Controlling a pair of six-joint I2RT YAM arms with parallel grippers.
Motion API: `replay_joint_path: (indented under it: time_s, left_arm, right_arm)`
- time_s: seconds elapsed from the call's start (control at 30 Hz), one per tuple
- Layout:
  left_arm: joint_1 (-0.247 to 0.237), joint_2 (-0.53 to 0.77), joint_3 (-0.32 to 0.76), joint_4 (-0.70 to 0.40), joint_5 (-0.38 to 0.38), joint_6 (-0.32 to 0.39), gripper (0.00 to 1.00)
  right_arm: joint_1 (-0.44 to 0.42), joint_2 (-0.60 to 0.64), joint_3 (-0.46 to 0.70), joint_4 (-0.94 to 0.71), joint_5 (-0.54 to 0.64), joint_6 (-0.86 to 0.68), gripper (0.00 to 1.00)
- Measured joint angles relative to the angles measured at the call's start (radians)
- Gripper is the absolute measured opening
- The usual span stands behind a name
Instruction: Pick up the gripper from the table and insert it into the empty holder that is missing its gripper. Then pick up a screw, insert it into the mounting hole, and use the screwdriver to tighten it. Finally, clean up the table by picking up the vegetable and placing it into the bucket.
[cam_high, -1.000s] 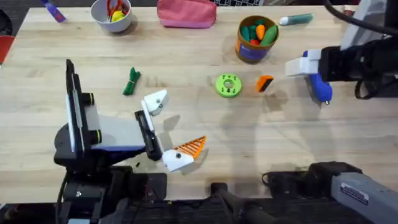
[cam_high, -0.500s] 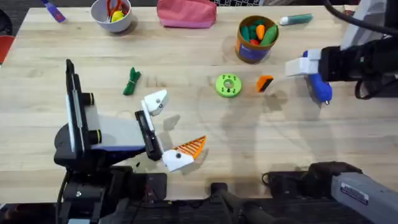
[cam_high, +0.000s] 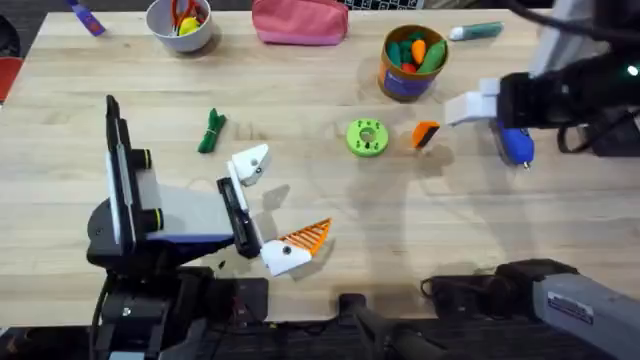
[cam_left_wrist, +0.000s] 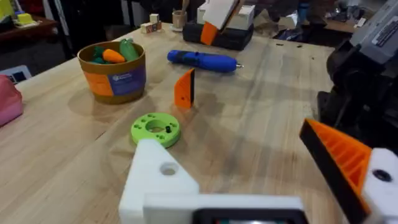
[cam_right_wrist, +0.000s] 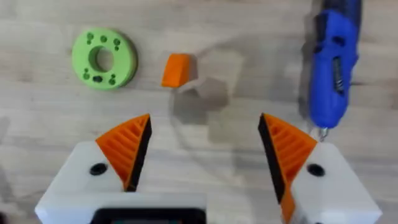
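No legible text is showing. The bucket (cam_left_wrist: 112, 71) is carrying a dark blue label band with a small pale emblem and lettering too small to read; the grey arm housing is also displaying a small label with markings.

Cluttered light wooden table (cam_high: 300, 180)

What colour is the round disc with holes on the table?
Bright green disc, clearest in the right wrist view.

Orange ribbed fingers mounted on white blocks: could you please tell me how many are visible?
3: two on the right gripper, one on the left gripper beside its bare holder. None seem hidden.
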Motion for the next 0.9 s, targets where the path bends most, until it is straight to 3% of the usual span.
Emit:
replay_joint_path:
  time_s: [0.17, 0.33, 0.9]
  left_arm:
    - [0.000, 0.000, 0.000, 0.000, 0.000, 0.000, 0.988]
    - [0.000, 0.000, 0.000, 0.000, 0.000, 0.000, 0.986]
    - [0.000, 0.000, 0.000, 0.000, 0.000, 0.000, 0.987]
  right_arm:
    - [0.066, 0.143, 0.122, -0.104, 0.005, 0.151, 0.994]
    - [0.138, 0.266, 0.202, -0.101, 0.006, 0.225, 0.994]
    - [0.145, 0.535, 0.211, -0.038, 0.006, 0.263, 0.918]
